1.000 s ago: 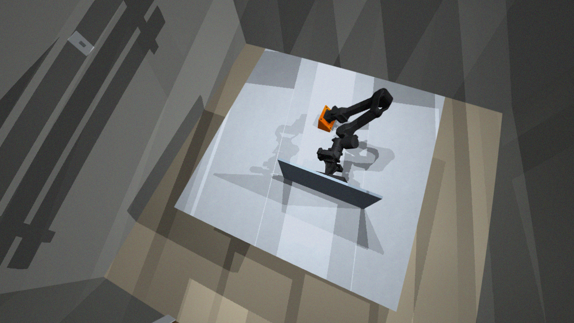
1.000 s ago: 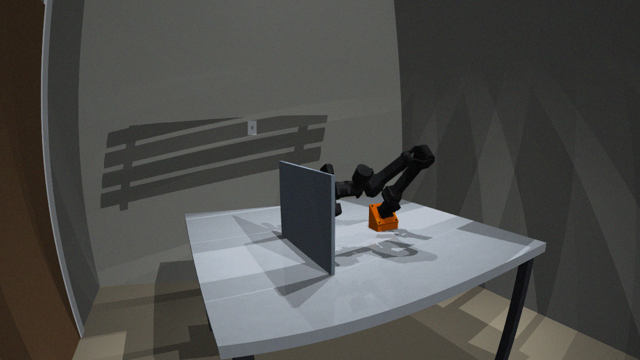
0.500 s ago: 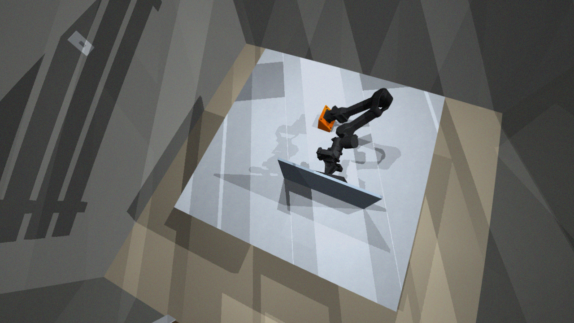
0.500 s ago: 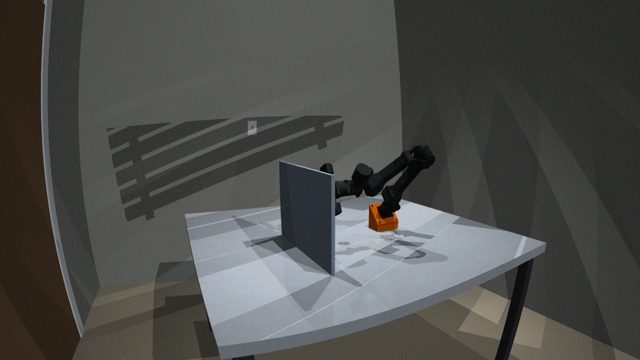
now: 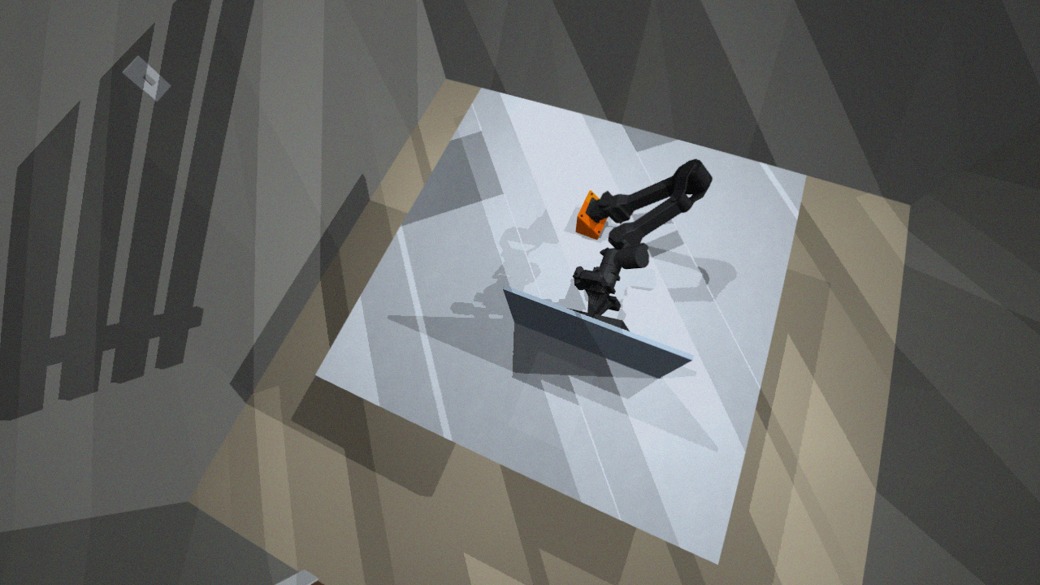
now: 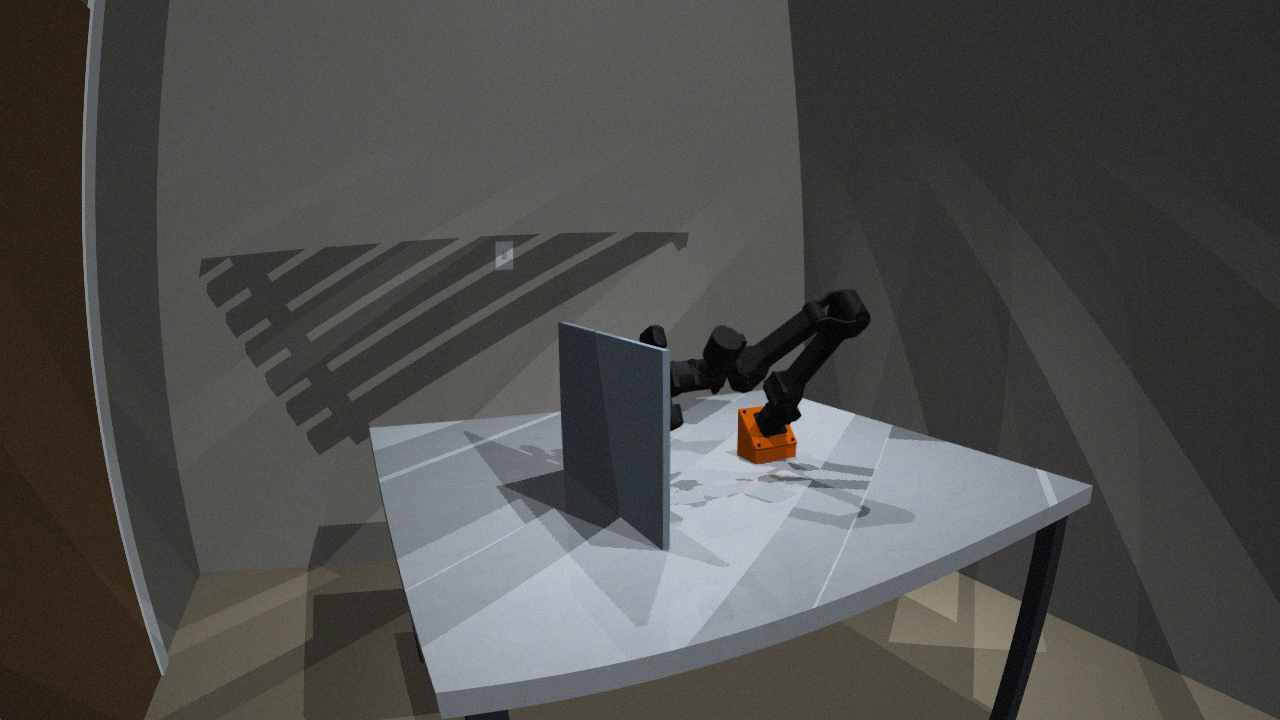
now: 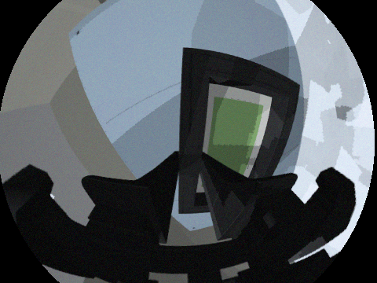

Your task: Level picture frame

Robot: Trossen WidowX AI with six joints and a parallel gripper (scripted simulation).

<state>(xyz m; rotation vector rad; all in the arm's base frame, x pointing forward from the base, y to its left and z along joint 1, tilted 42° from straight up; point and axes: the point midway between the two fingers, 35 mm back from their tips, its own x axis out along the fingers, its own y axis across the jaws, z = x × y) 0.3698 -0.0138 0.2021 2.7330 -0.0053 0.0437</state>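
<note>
A dark picture frame (image 7: 238, 121) with a green picture hangs on the arm's side of a grey wall panel (image 7: 152, 74). In the wrist view it sits tilted against the panel's edges. The screw and the notched strip are hidden behind it. My gripper (image 7: 188, 155) is shut on the frame's upper edge, near one top corner. In the top view the gripper (image 5: 602, 301) reaches against the panel (image 5: 595, 335), and only a dark sliver of the frame (image 5: 602, 317) shows. In the exterior view the panel (image 6: 615, 429) hides the frame and most of the gripper (image 6: 673, 398).
The arm stands on an orange base (image 5: 589, 215) bolted to the grey table, also seen in the exterior view (image 6: 766, 436). The panel stands upright mid-table. Striped shadows cross the table and the room walls. A small white plate (image 6: 503, 255) sits on the back wall.
</note>
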